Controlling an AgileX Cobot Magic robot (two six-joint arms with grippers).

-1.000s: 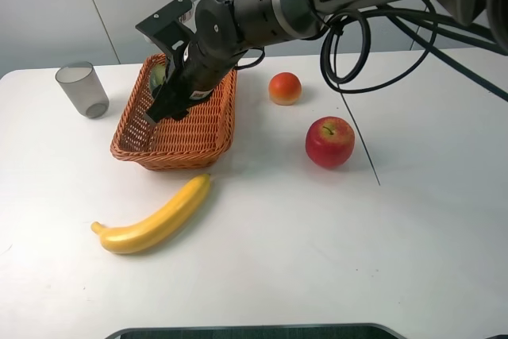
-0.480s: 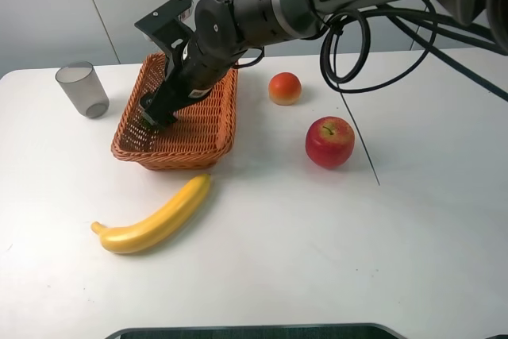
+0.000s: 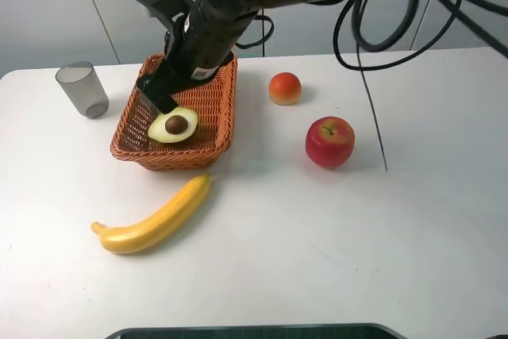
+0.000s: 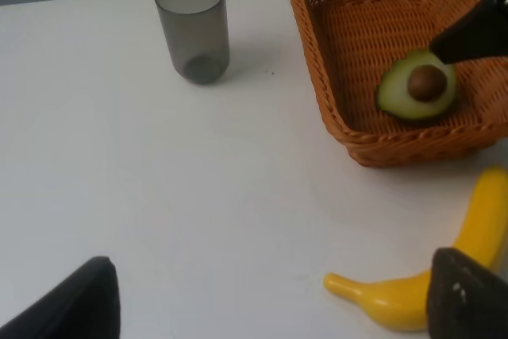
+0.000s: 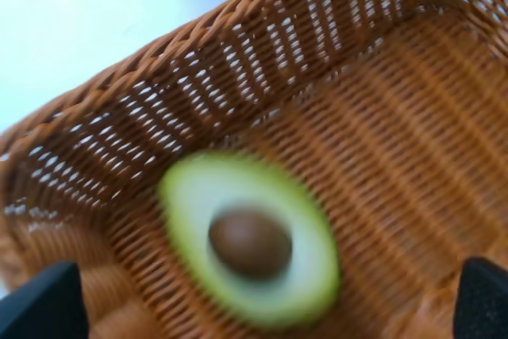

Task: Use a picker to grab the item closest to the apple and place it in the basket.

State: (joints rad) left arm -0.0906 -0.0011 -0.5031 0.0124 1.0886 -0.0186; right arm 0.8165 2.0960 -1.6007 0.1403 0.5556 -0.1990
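**A:** Where's the avocado half?

**B:** It's lying cut face up, pit showing, on the floor of the wicker basket, toward its near end. Nothing grips it.

**A:** And the right gripper?

**B:** Just above the avocado's far edge, inside the basket's rim. Its own camera shows both fingertips spread wide with the fruit lying free between them, so the claw is open and empty.

**A:** So which step is this?

**B:** I'd judge the drop done and this the release. The next move calls for a clean lift up and out, clear of the woven walls, without nudging the fruit.

**A:** The left gripper?

**B:** Spread open too and holding nothing. It hovers over the white table, with the banana near it and the grey cup beyond.

**A:** The apple?

**B:** Well apart from the basket, to its right, with an orange-red round fruit near it.
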